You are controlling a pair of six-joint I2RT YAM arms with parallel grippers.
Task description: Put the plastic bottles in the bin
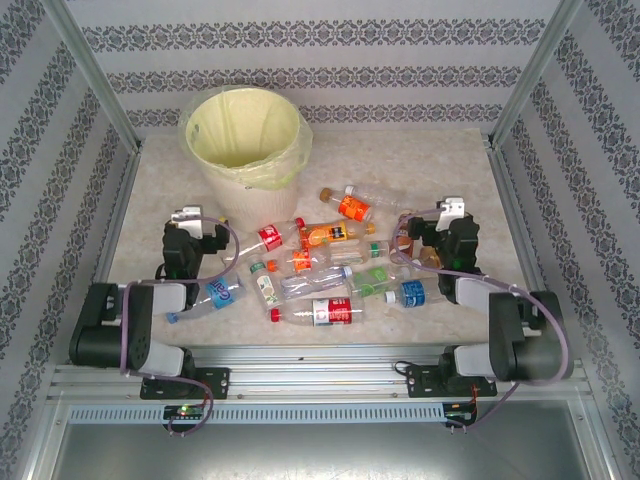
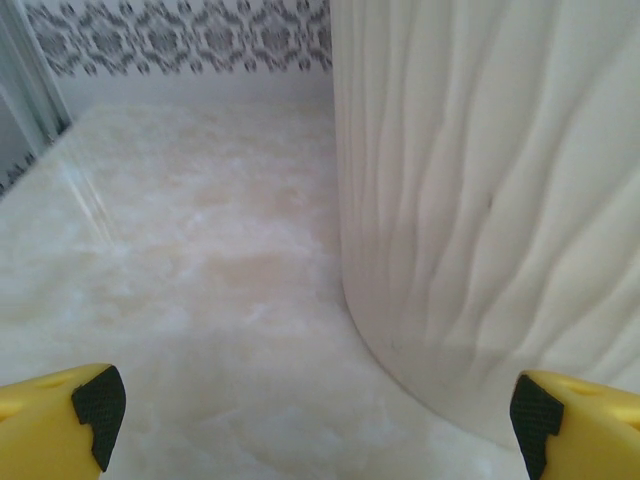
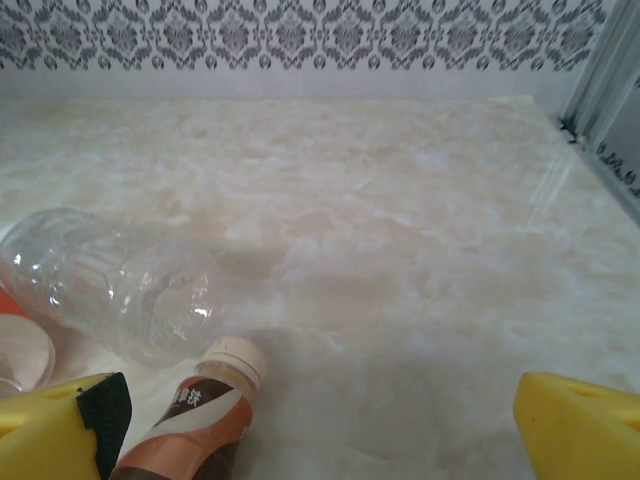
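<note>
Beside left finger of right gripper (image 3: 318,428), brown-label bottle (image 3: 195,420) lies cap-forward; both pincers spread, empty; left gripper (image 2: 310,412) faces bin (image 2: 480,200)

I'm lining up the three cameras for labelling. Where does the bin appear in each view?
Top external: the bin stands at the far left of the table, beyond the bottle pile.
Left wrist: its ribbed cream wall takes the right half, close ahead.
Right wrist: this camera looks past a clear bottle over bare table toward the far wall.
Shared landmark: the patterned wallpaper on the far wall, along the top of both wrist views.
</note>
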